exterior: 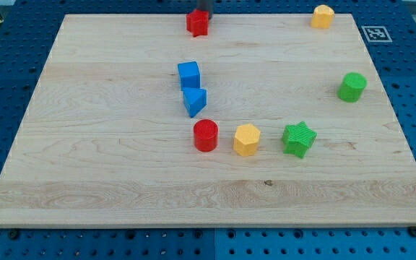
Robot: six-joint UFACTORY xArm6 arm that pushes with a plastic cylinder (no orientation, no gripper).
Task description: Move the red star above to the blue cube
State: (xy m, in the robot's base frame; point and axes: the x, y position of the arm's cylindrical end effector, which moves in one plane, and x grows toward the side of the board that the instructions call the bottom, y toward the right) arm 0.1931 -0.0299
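The red star (198,22) sits near the board's top edge, a little left of centre. My tip (203,11) shows as a dark rod end right behind the star, at its upper right, touching or nearly touching it. The blue cube (189,74) lies below the star, slightly to the view's left, with a gap of bare wood between them. A blue triangular block (194,101) rests against the cube's lower side.
A red cylinder (206,135), a yellow hexagon (247,139) and a green star (298,139) form a row below the blue blocks. A green cylinder (352,87) stands at the right. A yellow block (323,16) sits at the top right corner of the wooden board (107,166).
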